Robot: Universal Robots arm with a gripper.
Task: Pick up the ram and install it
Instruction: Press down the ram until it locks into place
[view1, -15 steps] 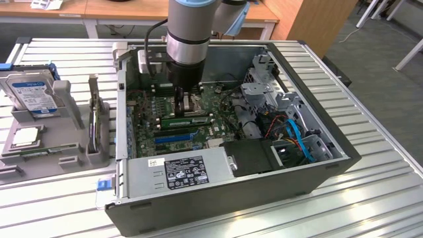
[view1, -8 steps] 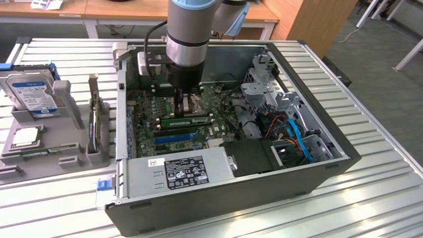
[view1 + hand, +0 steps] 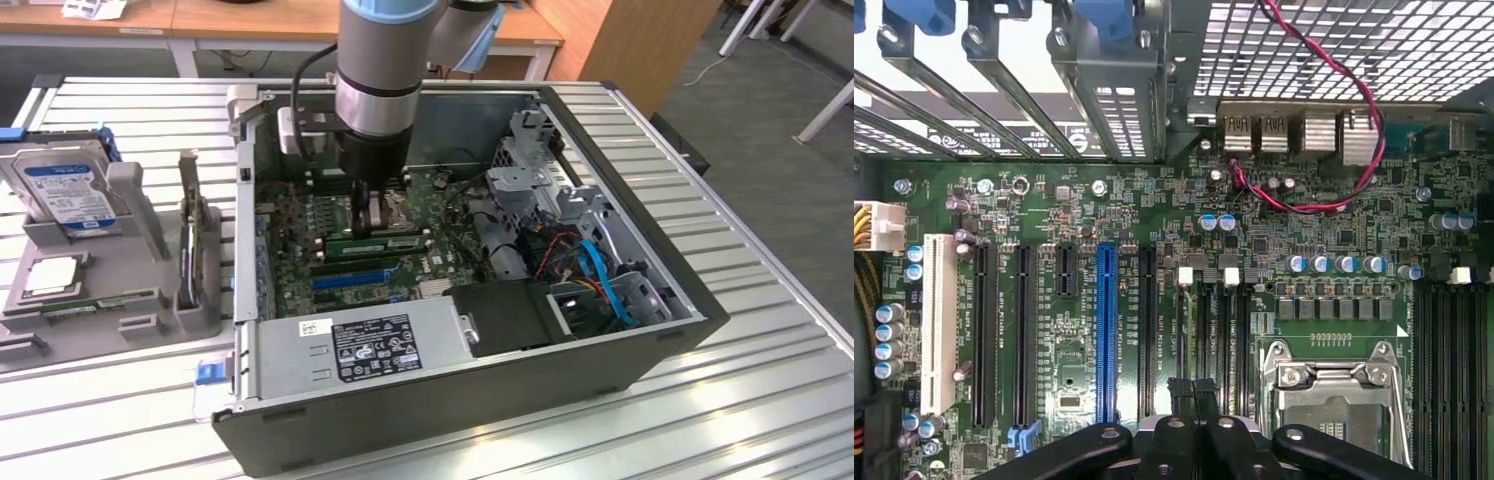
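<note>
The ram, a long thin green stick, sits among the memory slots of the motherboard, just beside the silver processor socket. My gripper reaches down into the open computer case right above the socket and those slots. In the wrist view my gripper has its black fingertips pressed together with nothing between them. It hovers over the black memory slots next to the socket. Whether the fingertips touch the ram I cannot tell.
A grey fixture on the exterior view's left holds a hard drive with a blue label, a square silver chip and a thin green strip. The power supply, blue cables and a red wire crowd the case.
</note>
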